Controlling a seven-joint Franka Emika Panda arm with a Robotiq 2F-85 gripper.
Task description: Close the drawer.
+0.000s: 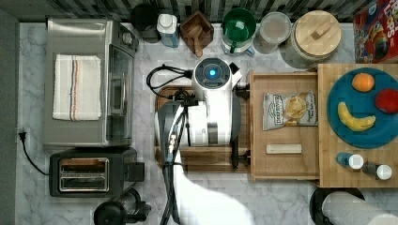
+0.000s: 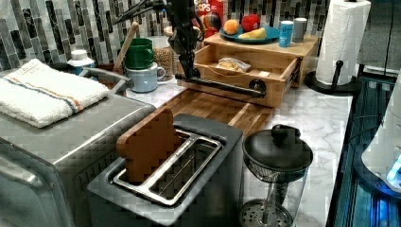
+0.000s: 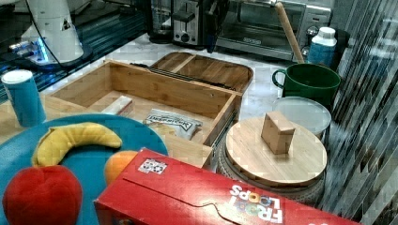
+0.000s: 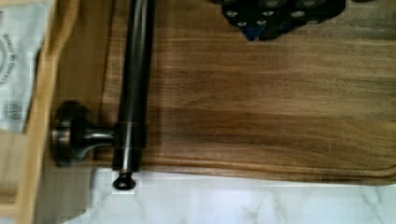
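The drawer (image 1: 281, 164) of pale wood stands pulled out toward the top view's left from under the slab with the blue plate. It holds a chip bag (image 1: 289, 110) and a small pale block (image 1: 284, 148). A dark bar handle (image 2: 222, 86) runs along the drawer's front. My gripper (image 2: 192, 72) hangs low at the far end of that handle, over the walnut tray (image 2: 213, 106). In the wrist view the gripper (image 4: 275, 14) sits over the tray, apart from the handle (image 4: 133, 84). The right view shows the drawer (image 3: 155, 89) open.
A toaster oven (image 1: 84, 84) with a folded towel and a toaster (image 1: 89, 173) stand at the top view's left. A French press (image 2: 276, 161) is near the front. Mugs, jars and a cereal box (image 1: 375, 30) line the back wall. A paper towel roll (image 2: 340, 40) stands beside the slab.
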